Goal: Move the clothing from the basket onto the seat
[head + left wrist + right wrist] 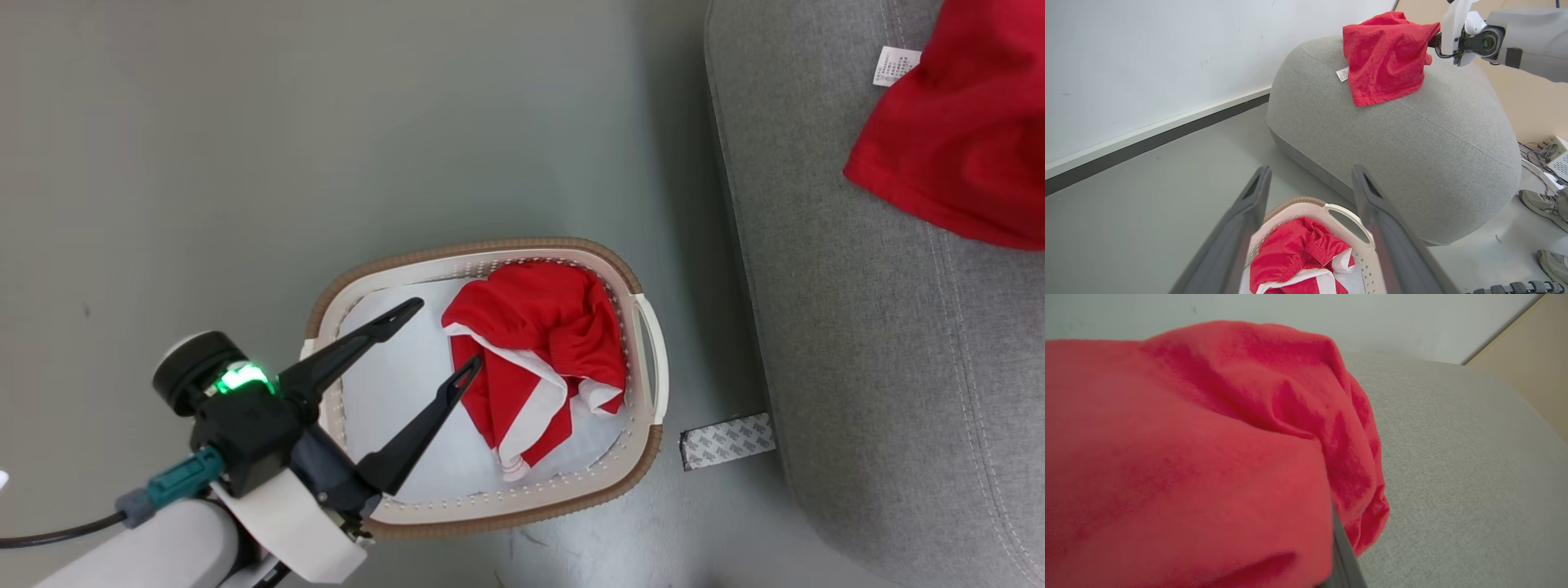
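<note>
The left gripper (449,331) hangs over the basket (490,247) with its two dark fingers spread wide and nothing between them. Just off its right-hand fingertip, and a little below it, the red-and-white garment (539,327) lies crumpled against the basket wall farthest from the gripper. A white band runs through its folds. Under the fingers themselves is the pale pad (392,392) that lines the basket floor. Straight ahead of the fingertips stand that far wall and its loop handle (657,359). Past them is a strip of grey floor and then the rounded flank of the seat (857,327), so rim and handle stand between this gripper and the cushion. A small patterned grey strip (727,441) lies on the floor at the foot of the seat, beyond the basket corner. High ahead of the left gripper and to its right, the right gripper (1436,39) is over the seat's top. The red garment (1384,61) bunches up to a peak at its fingers and looks pinched there, while the rest drapes down onto the cushion, a white label (1342,74) at its edge. From the right wrist the cloth covers most of the fingers, and one dark finger (1342,547) shows at its hem. Off to the right of the seat are a pair of shoes (1540,204) and a small box with wires (1557,153).
</note>
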Motion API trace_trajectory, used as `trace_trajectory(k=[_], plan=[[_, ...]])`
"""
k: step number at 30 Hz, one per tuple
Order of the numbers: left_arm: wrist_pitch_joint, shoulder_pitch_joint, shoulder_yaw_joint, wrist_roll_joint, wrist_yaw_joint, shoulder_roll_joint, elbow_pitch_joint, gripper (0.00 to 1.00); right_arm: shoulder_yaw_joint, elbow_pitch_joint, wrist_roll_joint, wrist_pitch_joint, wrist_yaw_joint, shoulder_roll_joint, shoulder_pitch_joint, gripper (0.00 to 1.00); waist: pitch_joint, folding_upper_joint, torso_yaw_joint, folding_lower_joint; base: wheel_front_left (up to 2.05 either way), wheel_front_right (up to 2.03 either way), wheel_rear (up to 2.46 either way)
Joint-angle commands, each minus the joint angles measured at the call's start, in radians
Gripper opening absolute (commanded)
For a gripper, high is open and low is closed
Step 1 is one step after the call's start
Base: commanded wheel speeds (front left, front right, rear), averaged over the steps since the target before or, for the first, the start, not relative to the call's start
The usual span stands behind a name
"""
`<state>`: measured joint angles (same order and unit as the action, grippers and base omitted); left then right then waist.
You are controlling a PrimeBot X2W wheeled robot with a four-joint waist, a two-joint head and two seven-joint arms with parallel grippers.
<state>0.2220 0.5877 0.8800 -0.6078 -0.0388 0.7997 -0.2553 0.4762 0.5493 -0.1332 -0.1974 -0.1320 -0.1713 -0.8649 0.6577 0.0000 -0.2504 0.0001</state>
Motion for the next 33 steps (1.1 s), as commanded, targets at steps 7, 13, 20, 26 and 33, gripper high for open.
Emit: trace_trajectory(k=[7, 13, 20, 26, 33], plan=[[0.018, -0.007, -0.006, -0.014, 0.001, -0.013, 0.020, 1.00, 0.020, -0.016, -0.027, -0.058, 0.003, 0.004, 0.018, 0.76, -0.024, 0.0000, -0.006, -0.0001, 0.00, 0.00, 0.00], [0.021, -0.005, 0.004, -0.014, 0.004, -0.039, 0.052, 1.00, -0.016, -0.012, -0.013, -0.141, 0.003, -0.002, 0.052, 1.00, -0.089, 0.0000, -0.012, -0.0001, 0.00, 0.00, 0.00], [0.033, -0.042, 0.006, -0.043, -0.013, -0.110, 0.124, 1.00, -0.169, -0.015, 0.097, -0.265, 0.003, -0.080, 0.148, 1.00, -0.250, 0.0000, -0.005, -0.0001, 0.00, 0.00, 0.00], [0.042, -0.095, -0.030, -0.081, -0.042, -0.166, 0.187, 1.00, -0.331, -0.114, 0.236, -0.329, 0.003, -0.199, 0.211, 1.00, -0.384, 0.0000, 0.007, -0.0001, 0.00, 0.00, 0.00], [0.042, -0.165, -0.133, -0.111, -0.073, -0.214, 0.245, 1.00, -0.450, -0.249, 0.388, -0.258, 0.003, -0.313, 0.267, 1.00, -0.523, 0.0000, 0.055, -0.0001, 0.00, 0.00, 0.00]])
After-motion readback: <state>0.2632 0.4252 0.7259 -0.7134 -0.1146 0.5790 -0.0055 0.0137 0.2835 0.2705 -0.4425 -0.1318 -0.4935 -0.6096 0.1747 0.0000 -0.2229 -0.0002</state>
